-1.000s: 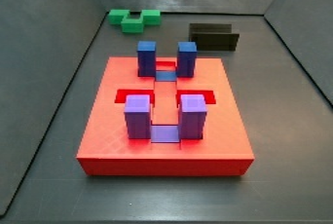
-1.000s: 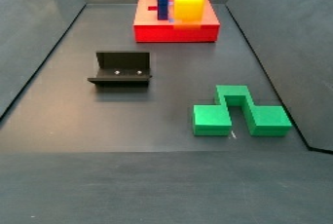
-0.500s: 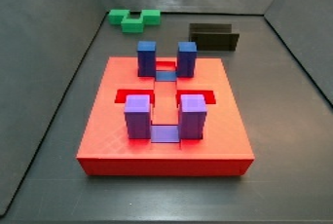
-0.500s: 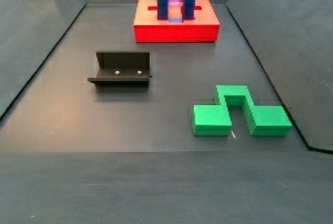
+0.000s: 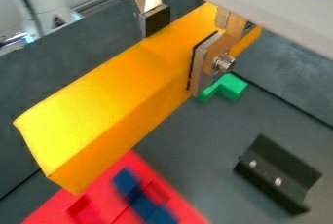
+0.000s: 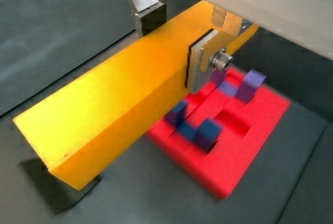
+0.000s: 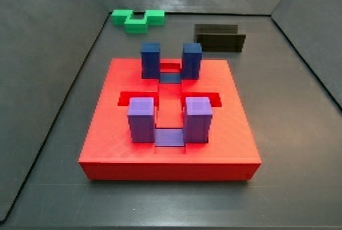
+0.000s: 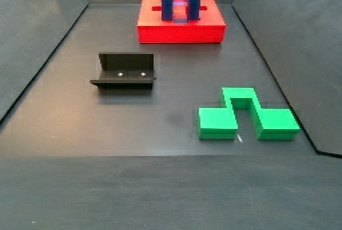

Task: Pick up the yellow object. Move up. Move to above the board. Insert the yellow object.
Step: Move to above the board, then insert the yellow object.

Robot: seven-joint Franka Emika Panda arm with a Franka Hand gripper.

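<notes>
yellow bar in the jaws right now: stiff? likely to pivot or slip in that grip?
Likely stiff: the yellow object shows straight edges and no sag in both wrist views. The gripper clamps it near one end, so most of its length overhangs; it may pivot about the pads. Its faces look smooth, so some slip is possible. The gripper is out of frame in both side views.

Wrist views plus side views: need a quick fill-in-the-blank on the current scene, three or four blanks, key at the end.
1. In both wrist views the gripper is shut on the ____ object.
2. The board carries ____ upright blue-purple posts.
3. In both side views the gripper is ____ of frame.
4. On the floor, the fixture lies between the board and the ____ block.

Missing words: yellow; four; out; green
</notes>
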